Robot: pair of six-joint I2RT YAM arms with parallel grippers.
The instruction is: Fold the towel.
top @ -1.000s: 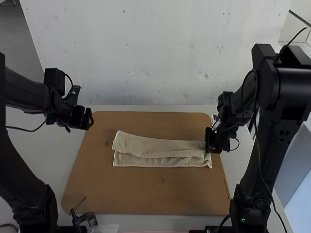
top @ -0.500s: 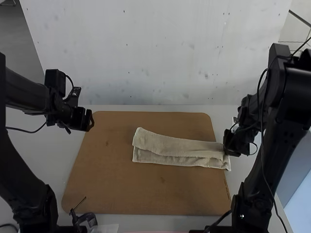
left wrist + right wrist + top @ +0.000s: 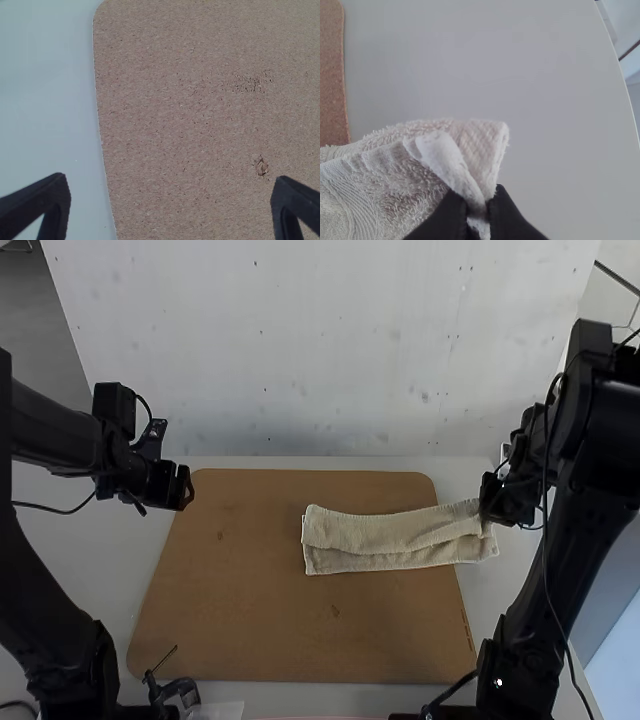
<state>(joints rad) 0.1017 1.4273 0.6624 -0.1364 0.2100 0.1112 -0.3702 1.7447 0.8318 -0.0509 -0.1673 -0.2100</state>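
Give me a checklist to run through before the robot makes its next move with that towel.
1. Right gripper has hold of the towel: ok, it pinches one end.
2. Left gripper open and free: ok.
3. Towel wholly on the brown board: not ok, the held end reaches past the board's right edge.
4. Long edges lined up: not ok, a strip shows beyond the upper layer on the near side.
5. Every layer caught in the grip: cannot tell.

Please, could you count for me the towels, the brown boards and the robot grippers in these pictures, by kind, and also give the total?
Towel: 1
Brown board: 1
Left gripper and right gripper: 2
Total: 4
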